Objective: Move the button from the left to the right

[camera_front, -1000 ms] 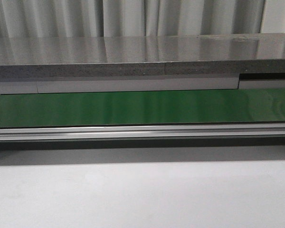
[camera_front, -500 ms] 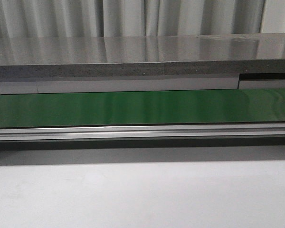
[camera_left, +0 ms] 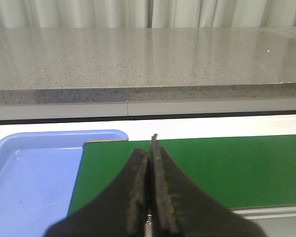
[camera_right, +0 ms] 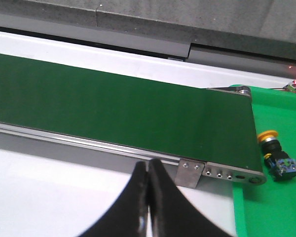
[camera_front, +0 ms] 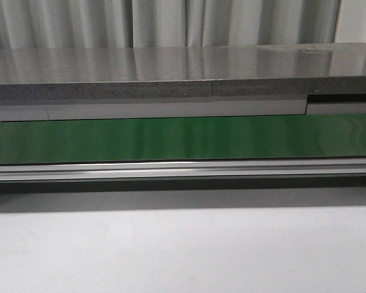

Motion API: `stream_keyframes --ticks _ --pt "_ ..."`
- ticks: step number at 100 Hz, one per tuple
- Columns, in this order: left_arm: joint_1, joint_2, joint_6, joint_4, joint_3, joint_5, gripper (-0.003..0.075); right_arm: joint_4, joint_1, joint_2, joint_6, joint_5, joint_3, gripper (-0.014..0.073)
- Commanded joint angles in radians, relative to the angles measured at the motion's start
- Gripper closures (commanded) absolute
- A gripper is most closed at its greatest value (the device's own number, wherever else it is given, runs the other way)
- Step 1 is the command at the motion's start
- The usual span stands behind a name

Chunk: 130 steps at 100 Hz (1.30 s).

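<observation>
The button (camera_right: 275,150), with a yellow-orange cap and a black body with a bluish mark, lies on its side on a green tray (camera_right: 276,207) just past the end of the green conveyor belt (camera_right: 113,108). It shows only in the right wrist view. My right gripper (camera_right: 148,165) is shut and empty, over the white table in front of the belt's frame, well to the side of the button. My left gripper (camera_left: 149,148) is shut and empty, above the belt's other end (camera_left: 197,168). Neither gripper shows in the front view.
A blue tray (camera_left: 29,173) sits beside the belt's end in the left wrist view. The belt (camera_front: 183,137) runs across the front view with an aluminium rail (camera_front: 183,170) in front and a grey stone ledge (camera_front: 183,73) behind. A white table (camera_front: 183,250) lies in front.
</observation>
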Motion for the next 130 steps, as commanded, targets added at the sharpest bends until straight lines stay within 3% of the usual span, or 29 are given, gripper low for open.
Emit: stream_keyframes --ticks 1,39,78,130 --pt "-0.008 0.004 -0.001 -0.009 -0.028 -0.079 0.074 -0.016 0.019 -0.012 0.016 -0.107 -0.013 0.0662" --pt "-0.008 0.004 -0.001 -0.009 -0.028 -0.079 0.074 -0.245 0.159 -0.231 0.343 -0.351 0.27 0.0662" --pt "-0.008 0.004 -0.001 -0.009 -0.028 -0.079 0.074 -0.215 0.158 -0.459 0.348 -0.44 0.498 0.0662" --pt "-0.008 0.004 -0.001 -0.009 -0.028 -0.078 0.074 -0.212 0.071 -0.457 0.348 -0.436 0.501 0.0662"
